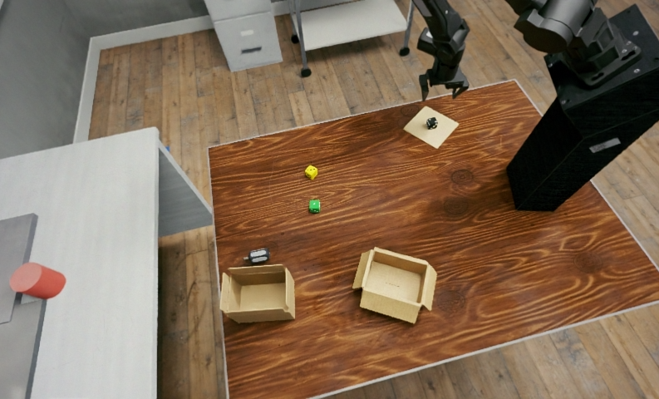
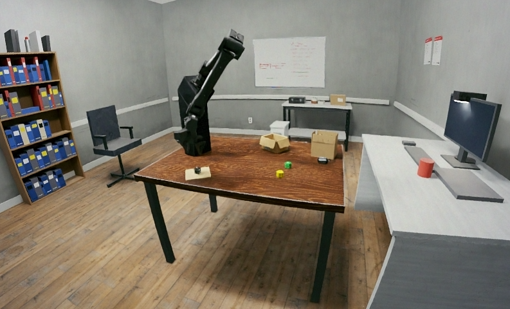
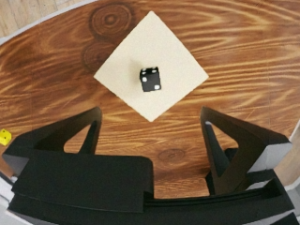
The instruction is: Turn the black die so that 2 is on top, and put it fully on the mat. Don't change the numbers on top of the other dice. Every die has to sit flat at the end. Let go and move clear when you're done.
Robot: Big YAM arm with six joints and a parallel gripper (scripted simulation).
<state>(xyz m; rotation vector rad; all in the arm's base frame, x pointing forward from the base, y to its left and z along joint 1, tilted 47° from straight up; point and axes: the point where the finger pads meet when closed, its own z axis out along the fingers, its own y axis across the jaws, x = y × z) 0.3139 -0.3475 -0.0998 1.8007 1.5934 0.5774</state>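
The black die [image 1: 431,122] sits flat near the middle of the small tan mat [image 1: 433,130] at the table's far corner. In the wrist view the black die [image 3: 150,79] shows two white pips on top and lies fully on the mat. My gripper [image 1: 443,89] is open and empty, raised well above the mat; its fingers stand wide apart in the wrist view. The yellow die [image 1: 311,171] and the green die [image 1: 314,206] rest flat on the table towards the middle left. The exterior view shows the die [image 2: 197,170] on the mat.
Two open cardboard boxes [image 1: 258,293] [image 1: 395,283] stand near the table's front. A small black and white object [image 1: 258,255] lies behind the left box. The robot's black base [image 1: 592,113] stands at the right rear. A red cylinder [image 1: 36,280] lies on the neighbouring desk.
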